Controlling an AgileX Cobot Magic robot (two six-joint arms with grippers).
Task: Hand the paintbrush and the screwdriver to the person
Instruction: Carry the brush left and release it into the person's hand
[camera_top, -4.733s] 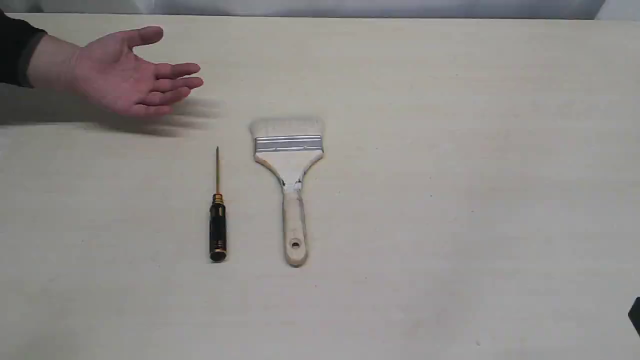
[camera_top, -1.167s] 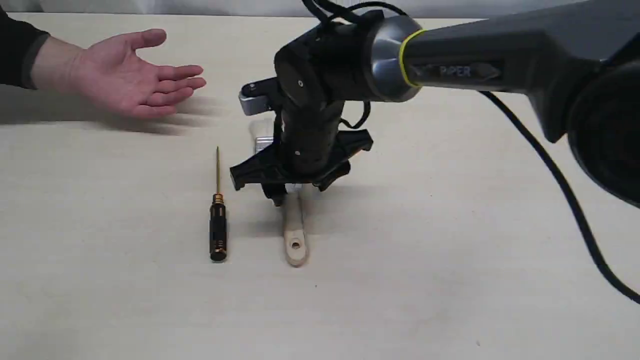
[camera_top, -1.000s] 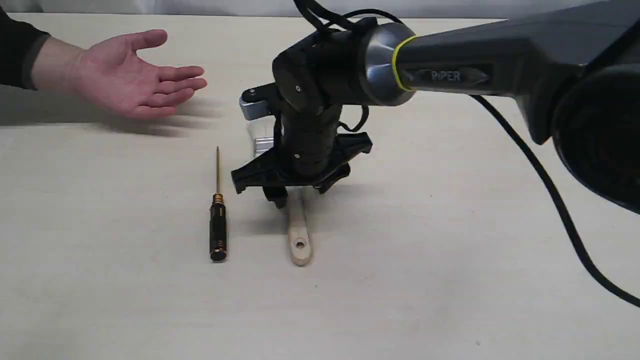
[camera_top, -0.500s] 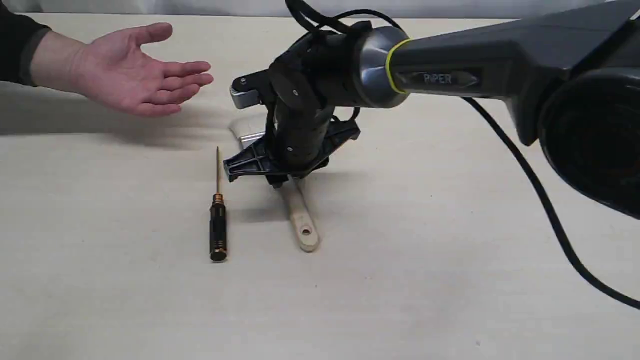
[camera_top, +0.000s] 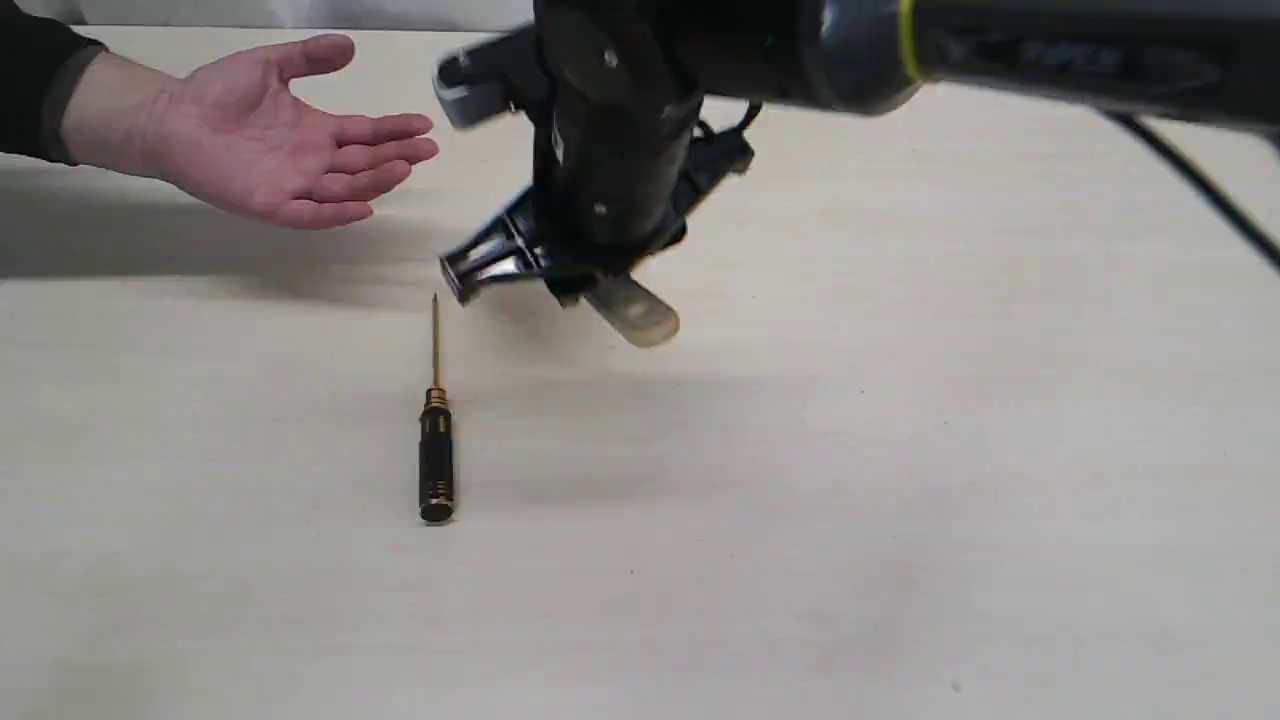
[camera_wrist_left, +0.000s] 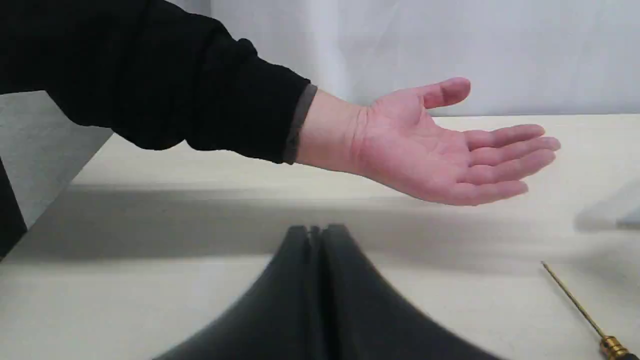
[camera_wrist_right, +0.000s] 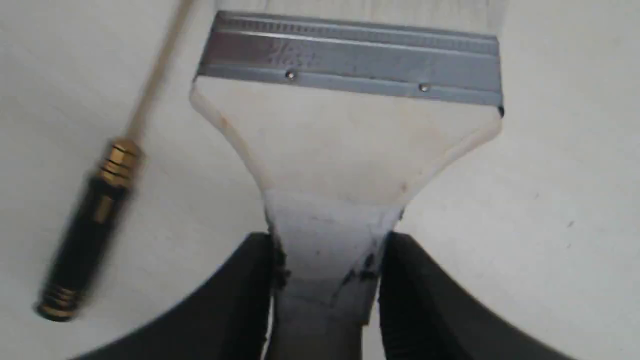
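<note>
My right gripper (camera_wrist_right: 327, 265) is shut on the paintbrush (camera_wrist_right: 350, 140) at the neck of its handle, below the silver ferrule. In the exterior view the right gripper (camera_top: 575, 288) holds the brush in the air; only the paintbrush handle end (camera_top: 632, 312) shows, and the wrist hides the bristles. The screwdriver (camera_top: 436, 440) lies on the table left of the brush, tip pointing away; the screwdriver (camera_wrist_right: 90, 225) looks blurred in the right wrist view. The person (camera_top: 290, 150) holds an open palm at the far left. My left gripper (camera_wrist_left: 316, 230) is shut on nothing, well above the table.
The pale table (camera_top: 900, 500) carries nothing else in view. The right arm (camera_top: 1000, 50) spans the upper right of the exterior view, with a black cable (camera_top: 1200, 190) trailing off it. A light wall (camera_wrist_left: 450, 45) stands behind the table.
The right gripper has lifted the paintbrush off the table and swung its handle to the right. The person's hand has edged slightly toward the middle. The screwdriver has not moved.
</note>
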